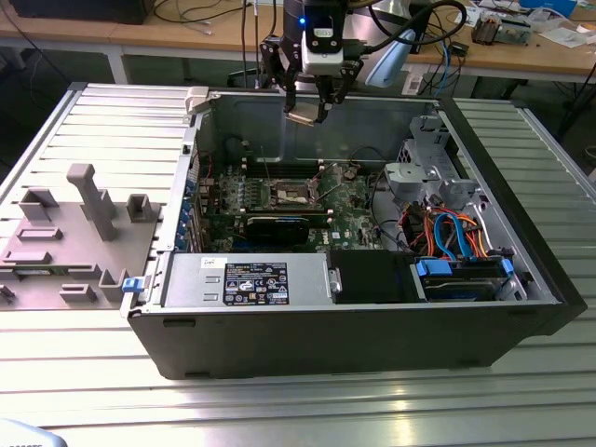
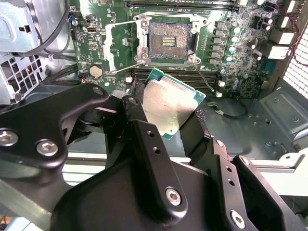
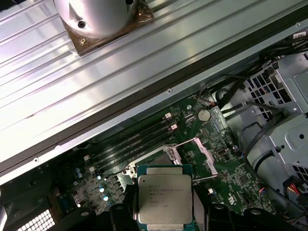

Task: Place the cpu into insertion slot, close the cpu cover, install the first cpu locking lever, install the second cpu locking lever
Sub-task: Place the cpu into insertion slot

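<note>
Note gripper (image 1: 308, 113) at upper centre of exterior view, fingers clamped on opposite edges of cpu (image 1: 303, 117), well above motherboard (image 1: 352, 201). See insertion slot (image 1: 291, 194) at frame centre, uncovered, contacts exposed; cpu cover (image 2: 109, 45) flipped open beside it

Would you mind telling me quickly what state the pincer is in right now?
Pincer: closed on the processor chip, holding it above the motherboard.
</note>
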